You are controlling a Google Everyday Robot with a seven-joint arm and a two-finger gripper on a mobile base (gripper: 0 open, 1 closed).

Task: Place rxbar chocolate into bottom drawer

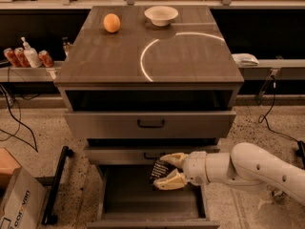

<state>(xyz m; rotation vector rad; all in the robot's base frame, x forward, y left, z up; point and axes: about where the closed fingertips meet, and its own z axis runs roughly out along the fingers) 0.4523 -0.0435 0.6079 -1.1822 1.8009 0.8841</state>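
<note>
Reaching in from the right, the robot's white, rounded arm point(257, 168) holds its cream-coloured two-finger gripper point(161, 172) over the open bottom drawer point(138, 197), the lowest, wide grey box of the grey cabinet point(157, 56). The gripper's two fingers, one above the other, are closed narrowly on the rxbar chocolate point(158, 168), a small flat black-wrapped bar with rows of pale lettering. The bar juts leftward from the fingers, just below the front of the partly open drawer point(119, 154) above. It seems to hang clear of the bottom drawer's plain grey floor, though the angle leaves that unsure.

Higher up, a grey drawer front with a black handle point(151, 124) stands pulled out a little, with a dark gap over it. On the cabinet's brown top an orange round fruit point(112, 23) sits near the back left, and a white shallow bowl point(161, 15) lies well apart from it at the back centre. A bright curved reflection crosses the top's right half.

On a shelf to the left stand red cans point(14, 57) and a white pump bottle point(30, 55). A brown cardboard box point(16, 204) rests on the speckled floor at lower left.
</note>
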